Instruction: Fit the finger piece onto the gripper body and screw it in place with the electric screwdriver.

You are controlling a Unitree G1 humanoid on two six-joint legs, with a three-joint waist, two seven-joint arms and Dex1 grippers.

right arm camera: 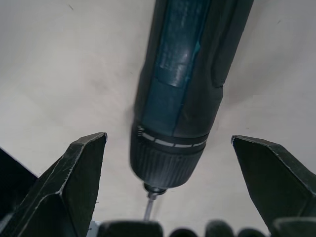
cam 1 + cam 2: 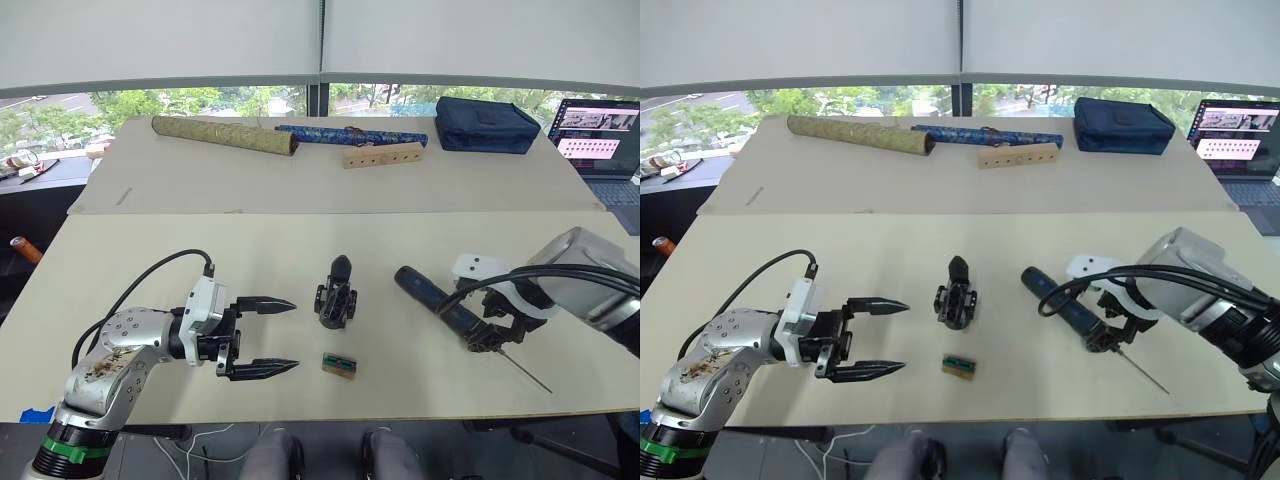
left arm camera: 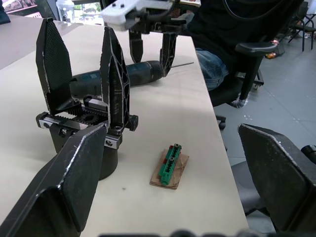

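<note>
Gold tube (image 2: 224, 136), blue tube (image 2: 352, 132), navy pouch (image 2: 487, 125), laptop (image 2: 605, 145), green-topped block (image 2: 340, 365)

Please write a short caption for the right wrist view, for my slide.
Open right tool poised around the front end of the electric screwdriver lying on the table, not yet gripping.

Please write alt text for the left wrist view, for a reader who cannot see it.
The open left gripper faces the gripper body, which stands on the table with two upright fingers. A small wooden block with a green top lies beside it, the electric screwdriver behind.
</note>
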